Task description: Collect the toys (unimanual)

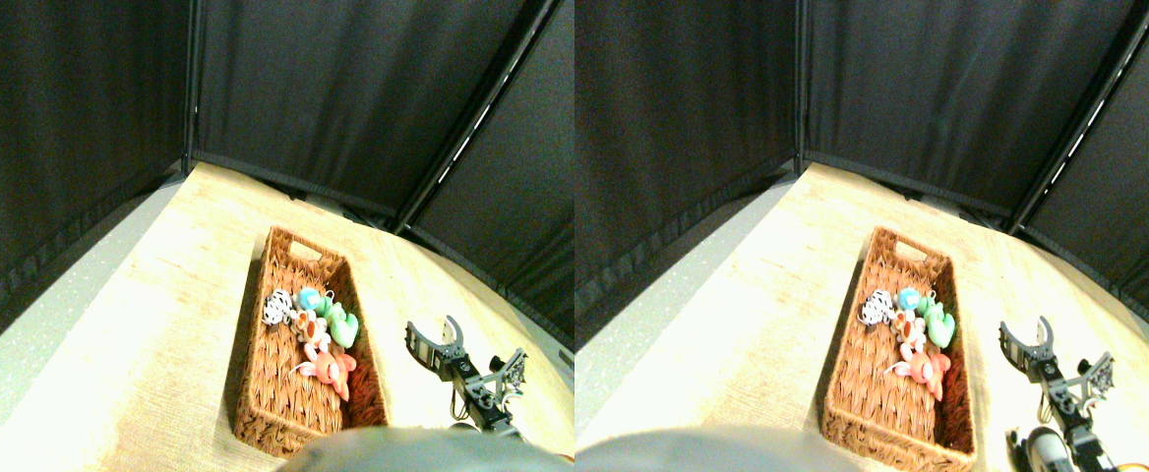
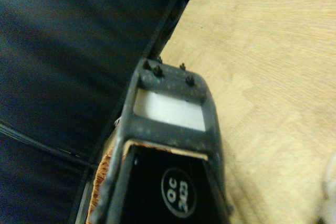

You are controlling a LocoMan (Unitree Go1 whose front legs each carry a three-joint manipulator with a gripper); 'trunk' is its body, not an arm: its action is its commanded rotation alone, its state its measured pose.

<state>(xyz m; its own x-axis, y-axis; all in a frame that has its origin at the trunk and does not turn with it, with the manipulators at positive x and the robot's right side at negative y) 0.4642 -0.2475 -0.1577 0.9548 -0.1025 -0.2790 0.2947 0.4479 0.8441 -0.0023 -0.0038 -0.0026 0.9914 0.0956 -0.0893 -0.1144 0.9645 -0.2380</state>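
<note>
**Toys gathered in the basket**

You have a tight cluster in the middle of the wicker basket [image 1: 279, 393]: a black-and-white spotted toy [image 1: 277, 308] against the left wall, a blue one [image 1: 311, 299] beside it, a green one [image 1: 342, 324] by the right wall, an orange one [image 1: 309, 327] between them, and a red-pink one [image 1: 327, 368] nearest you.

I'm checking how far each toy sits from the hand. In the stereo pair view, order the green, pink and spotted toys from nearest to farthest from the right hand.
1. Green toy, on the basket's hand side.
2. Pink toy, mid-basket; close to green.
3. Spotted toy, far side from the right hand.
</note>
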